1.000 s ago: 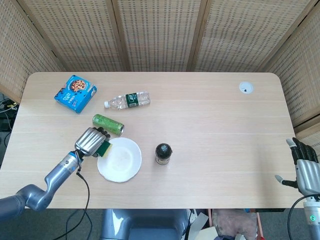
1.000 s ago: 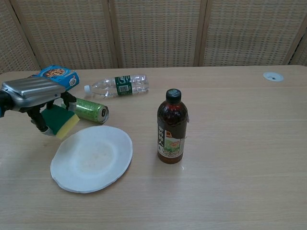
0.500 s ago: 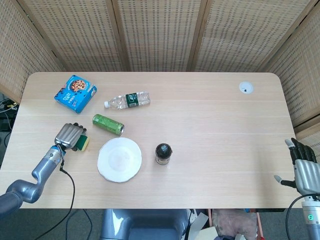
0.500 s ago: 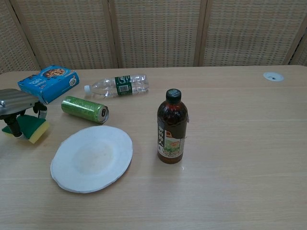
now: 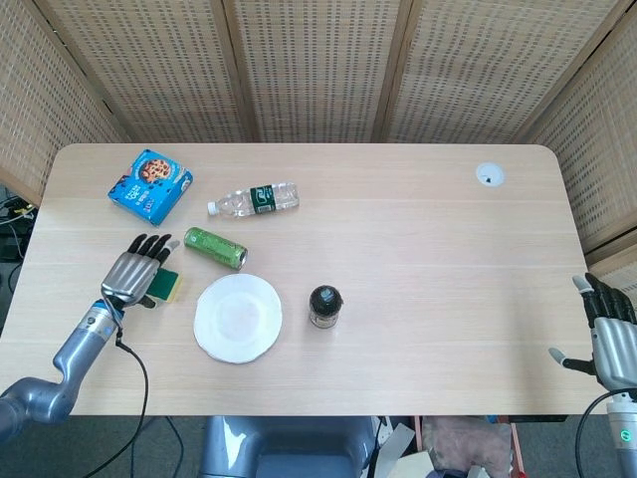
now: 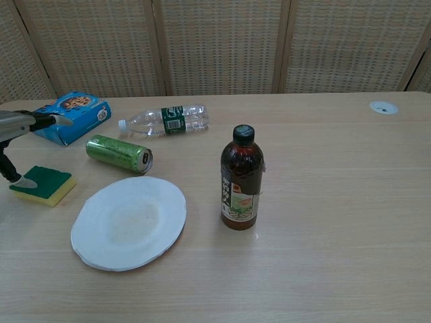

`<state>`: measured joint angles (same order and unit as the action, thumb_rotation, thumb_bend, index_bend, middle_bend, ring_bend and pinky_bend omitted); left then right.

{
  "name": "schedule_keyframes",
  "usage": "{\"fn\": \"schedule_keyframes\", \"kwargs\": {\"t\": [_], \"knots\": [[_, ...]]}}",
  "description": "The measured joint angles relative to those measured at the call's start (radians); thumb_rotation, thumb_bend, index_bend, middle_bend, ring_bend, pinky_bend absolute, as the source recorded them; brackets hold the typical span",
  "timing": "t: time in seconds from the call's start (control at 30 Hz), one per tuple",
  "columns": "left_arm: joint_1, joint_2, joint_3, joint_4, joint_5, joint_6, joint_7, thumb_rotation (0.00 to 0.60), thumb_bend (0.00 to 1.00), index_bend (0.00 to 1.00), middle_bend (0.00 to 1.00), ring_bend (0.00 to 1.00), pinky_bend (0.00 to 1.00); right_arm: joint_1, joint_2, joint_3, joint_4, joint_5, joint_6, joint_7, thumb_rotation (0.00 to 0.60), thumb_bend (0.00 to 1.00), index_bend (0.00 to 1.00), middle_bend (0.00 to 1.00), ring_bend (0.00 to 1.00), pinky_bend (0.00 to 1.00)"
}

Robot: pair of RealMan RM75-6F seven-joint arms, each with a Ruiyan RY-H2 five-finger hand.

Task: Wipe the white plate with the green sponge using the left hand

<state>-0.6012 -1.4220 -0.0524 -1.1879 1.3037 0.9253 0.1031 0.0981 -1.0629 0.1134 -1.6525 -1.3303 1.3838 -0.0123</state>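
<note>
Left hand (image 5: 136,273) with fingers spread, holding nothing, just over the green sponge (image 5: 165,286) lying flat on the table (image 5: 418,249), at nine o'clock from the white plate (image 5: 238,318) and near it. Right hand (image 5: 609,335) far off at three o'clock by the table edge, fingers apart, empty. Green can (image 5: 215,248) close at the plate's eleven o'clock; open room toward six.

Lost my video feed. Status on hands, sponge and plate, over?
Left hand open, fingers spread over the green sponge. Sponge flat on table, left of white plate, apart from it. Right hand open at table's edge. Green can lies behind plate.
</note>
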Motion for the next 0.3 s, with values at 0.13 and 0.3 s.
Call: {"fn": "schedule_keyframes", "kwargs": {"t": [0.13, 0.3], "knots": [[0.069, 0.077, -0.007, -0.118, 0.013, 0.145, -0.014, 0.6, 0.0, 0.0, 0.0, 0.0, 0.0, -0.004, 0.005, 0.0, -0.004, -0.01, 0.011, 0.009, 0.6, 0.0, 0.0, 0.0, 0.0, 0.0], [0.183, 0.139, -0.006, -0.223, 0.026, 0.345, -0.004, 0.6, 0.0, 0.0, 0.0, 0.0, 0.0, -0.011, 0.012, 0.0, -0.003, -0.03, 0.033, 0.025, 0.6, 0.0, 0.0, 0.0, 0.0, 0.0]]}}
